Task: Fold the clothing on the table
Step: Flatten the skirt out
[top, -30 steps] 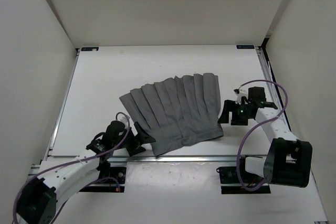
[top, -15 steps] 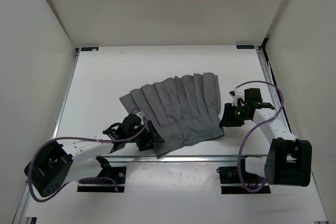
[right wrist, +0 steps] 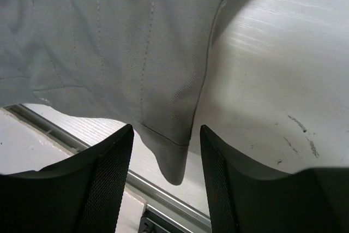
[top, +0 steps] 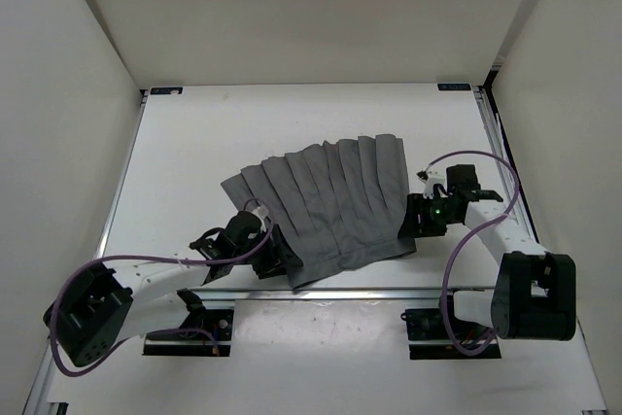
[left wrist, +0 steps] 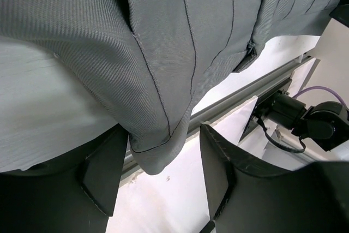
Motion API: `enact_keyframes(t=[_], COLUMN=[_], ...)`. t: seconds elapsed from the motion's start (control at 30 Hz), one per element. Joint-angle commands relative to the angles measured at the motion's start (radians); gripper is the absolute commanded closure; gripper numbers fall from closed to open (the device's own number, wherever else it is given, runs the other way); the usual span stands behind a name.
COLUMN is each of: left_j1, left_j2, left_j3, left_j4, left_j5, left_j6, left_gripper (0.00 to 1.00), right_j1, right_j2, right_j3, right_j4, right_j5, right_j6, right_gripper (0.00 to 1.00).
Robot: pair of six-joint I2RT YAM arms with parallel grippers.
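White table (top: 185, 143), centre frame: grey clothing (top: 326, 206) lies flat; left gripper (top: 283, 257) and right gripper (top: 412, 222) straddle its lower corners, jaws spread.

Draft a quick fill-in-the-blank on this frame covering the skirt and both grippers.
1. The pleated clothing spread on the table is ____ in colour.
2. The left gripper has a ____ of the clothing between its fingers.
3. The right gripper has its jaws ____, not clamped on the fabric.

Missing words: grey; corner; open
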Motion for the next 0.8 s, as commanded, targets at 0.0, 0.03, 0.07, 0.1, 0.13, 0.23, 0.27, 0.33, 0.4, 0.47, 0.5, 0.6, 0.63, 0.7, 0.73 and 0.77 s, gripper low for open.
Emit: enact_keyframes(t=[0.0,0.03,0.07,0.1,0.13,0.23,0.27,0.33,0.4,0.47,0.5,0.6,0.63,0.7,0.73,0.77], left_j1=[-0.006,-0.001,-0.001,-0.006,-0.007,-0.003,-0.004,0.002,0.008,0.017,0.028,0.094,0.112,0.175,0.189,0.218], left_j2=[-0.022,-0.016,-0.017,-0.011,-0.007,0.003,0.009,0.006,-0.003,-0.034,-0.065,-0.148,-0.195,-0.284,-0.353,-0.406], left_j3=[0.005,0.003,0.005,0.005,0.003,0.008,0.008,0.009,0.020,0.032,0.034,0.005,-0.001,-0.023,-0.023,-0.026], left_j4=[0.016,0.016,0.017,0.019,0.023,0.033,0.034,0.033,0.020,-0.038,-0.074,-0.125,-0.145,-0.190,-0.226,-0.263], left_j5=[-0.014,-0.009,-0.011,-0.009,-0.008,0.000,0.006,0.024,0.024,0.011,0.017,0.029,0.055,0.089,0.101,0.119], left_j6=[-0.003,-0.001,0.000,0.000,-0.004,0.002,0.002,0.011,0.016,0.034,0.045,0.048,0.036,0.019,0.011,0.010], left_gripper=[0.34,0.34,0.34,0.34,0.35,0.52,0.59,0.84,1.00,1.00,1.00,1.00,1.00,1.00,1.00,1.00], right_j1=[0.012,0.016,0.022,0.027,0.032,0.047,0.059,0.084,0.101,0.090,0.084,0.111,0.115,0.105,0.099,0.083], right_j2=[0.006,0.003,0.003,0.006,0.008,0.015,0.021,0.006,-0.024,-0.066,-0.096,-0.152,-0.164,-0.179,-0.177,-0.187], right_j3=[0.011,0.010,0.011,0.010,0.010,0.011,0.017,0.022,0.031,0.048,0.050,0.047,0.069,0.094,0.105,0.131], right_j4=[-0.004,-0.009,-0.003,-0.004,-0.009,-0.027,-0.026,-0.047,-0.067,-0.072,-0.078,-0.112,-0.135,-0.170,-0.193,-0.219], right_j5=[-0.012,-0.021,-0.018,-0.021,-0.021,-0.038,-0.038,-0.055,-0.081,-0.100,-0.118,-0.115,-0.123,-0.182,-0.211,-0.240], right_j6=[-0.009,-0.006,-0.006,-0.006,-0.008,-0.009,-0.014,-0.052,-0.066,-0.071,-0.066,-0.055,-0.066,-0.089,-0.092,-0.101], right_gripper=[0.42,0.44,0.46,0.50,0.51,0.68,0.83,1.00,1.00,1.00,1.00,1.00,1.00,1.00,1.00,1.00])
